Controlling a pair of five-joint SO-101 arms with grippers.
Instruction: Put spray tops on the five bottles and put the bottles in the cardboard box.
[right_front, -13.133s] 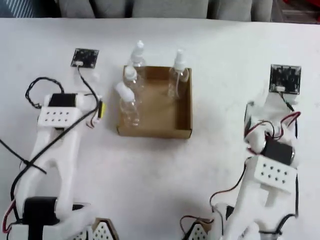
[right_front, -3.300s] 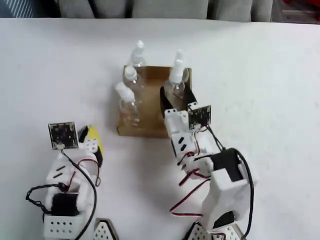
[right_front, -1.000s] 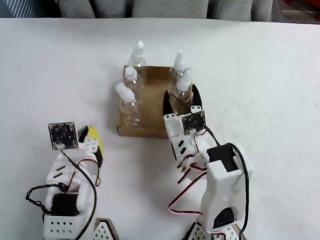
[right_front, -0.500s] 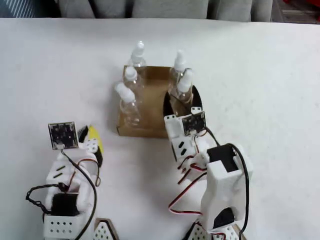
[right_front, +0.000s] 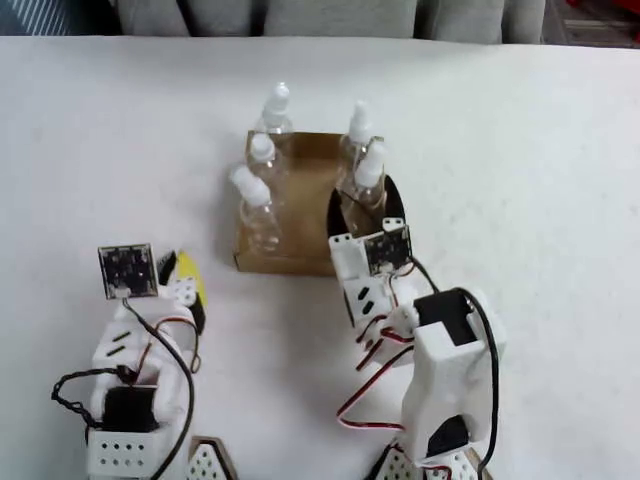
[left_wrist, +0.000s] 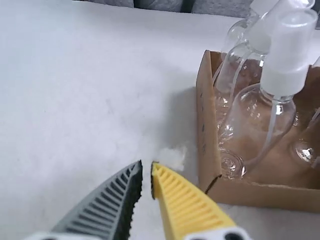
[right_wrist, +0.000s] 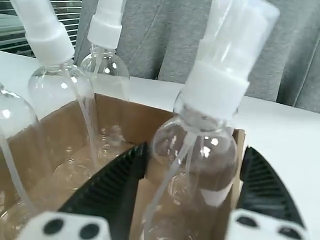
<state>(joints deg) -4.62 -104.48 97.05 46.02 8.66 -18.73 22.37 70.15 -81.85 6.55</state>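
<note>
Left gripper: grey and yellow fingers nearly together with nothing between them. It is parked short of the cardboard box, probably to stay clear.
Right gripper: fingers wide, one on each side of the capped bottle. This looks like a loose straddle, not a clamp.
Capped bottle: upright between those fingers, in the box's near corner.
Other bottles: four, tops on, beyond the fingertips.
Views: the right wrist view shows a gap between finger and glass, and the high view shows all five bottles together.

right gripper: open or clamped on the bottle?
Open. The right gripper has its fingers spread either side of the bottle, and a gap shows between the bottle and one finger.
</note>
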